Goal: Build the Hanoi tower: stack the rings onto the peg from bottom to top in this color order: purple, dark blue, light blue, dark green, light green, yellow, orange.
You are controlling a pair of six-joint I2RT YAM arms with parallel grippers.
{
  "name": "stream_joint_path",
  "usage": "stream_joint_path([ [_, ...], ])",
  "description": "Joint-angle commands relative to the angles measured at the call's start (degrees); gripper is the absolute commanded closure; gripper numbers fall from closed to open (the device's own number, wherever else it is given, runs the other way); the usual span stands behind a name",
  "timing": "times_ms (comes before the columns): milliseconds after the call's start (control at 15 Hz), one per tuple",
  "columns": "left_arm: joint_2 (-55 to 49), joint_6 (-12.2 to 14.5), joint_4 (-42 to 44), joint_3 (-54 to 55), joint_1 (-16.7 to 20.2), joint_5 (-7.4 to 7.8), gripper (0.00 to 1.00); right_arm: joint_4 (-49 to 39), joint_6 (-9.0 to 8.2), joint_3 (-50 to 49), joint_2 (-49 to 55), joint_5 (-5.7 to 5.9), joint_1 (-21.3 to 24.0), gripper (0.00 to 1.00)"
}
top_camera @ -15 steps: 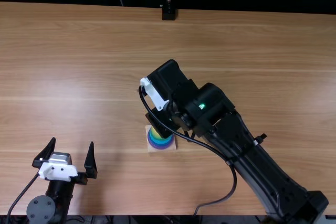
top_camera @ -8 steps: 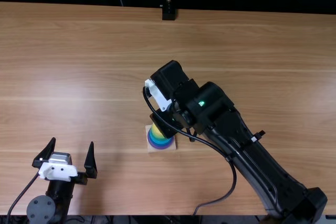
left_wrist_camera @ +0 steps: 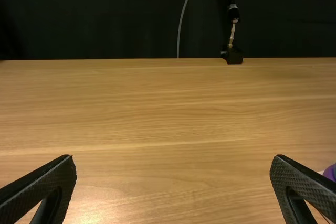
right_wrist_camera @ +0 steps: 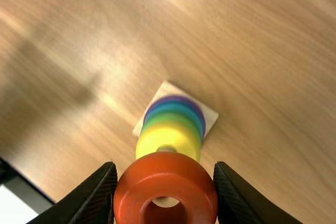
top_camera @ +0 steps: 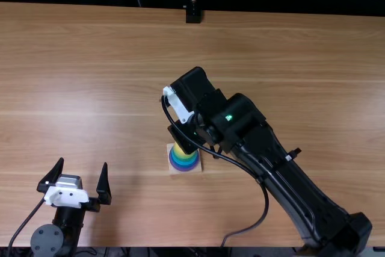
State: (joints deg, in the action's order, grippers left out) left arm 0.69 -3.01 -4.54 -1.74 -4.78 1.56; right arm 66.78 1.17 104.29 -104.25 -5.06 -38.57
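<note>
Over the wooden base [top_camera: 172,168], my right gripper [top_camera: 185,138] hides part of the stack. In the right wrist view, my right gripper [right_wrist_camera: 165,167] is shut on an orange ring [right_wrist_camera: 131,182], held above the stack. On the square base [right_wrist_camera: 209,115], the purple ring [right_wrist_camera: 185,100] is lowest, with blue [right_wrist_camera: 181,109], green [right_wrist_camera: 178,119] and yellow [right_wrist_camera: 152,139] bands above. The yellow ring [top_camera: 178,150] is partly covered in the top view. My left gripper [top_camera: 83,164] stands open at the near left; in its wrist view, the left gripper [left_wrist_camera: 173,158] has nothing between its fingers.
A cable [top_camera: 264,200] loops beside the right arm [top_camera: 289,185], which crosses the near right of the table [top_camera: 90,76]. A black stand [top_camera: 193,15] is at the far edge. The purple ring's edge [left_wrist_camera: 330,172] appears beside the left gripper's right finger.
Over the last half second the right gripper has shifted slightly toward the far left, after a small shift the other way. The left arm has kept still.
</note>
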Motion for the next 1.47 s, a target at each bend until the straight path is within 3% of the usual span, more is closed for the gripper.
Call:
stream_joint_path([
  [0, -0.69, 0.69, 0.32, 1.74, 0.47, 0.23, 0.0, -1.54, -0.54, 0.83, -1.31, -0.53, 0.25, 1.0],
  [533, -0.69, 0.69, 0.32, 1.74, 0.47, 0.23, 0.0, -1.12, 0.31, -0.05, -1.13, -0.53, 0.16, 1.0],
  [1400, -0.69, 0.69, 0.32, 1.74, 0.47, 0.23, 0.0, 3.41, -0.22, 0.83, -0.69, -0.53, 0.25, 1.0],
])
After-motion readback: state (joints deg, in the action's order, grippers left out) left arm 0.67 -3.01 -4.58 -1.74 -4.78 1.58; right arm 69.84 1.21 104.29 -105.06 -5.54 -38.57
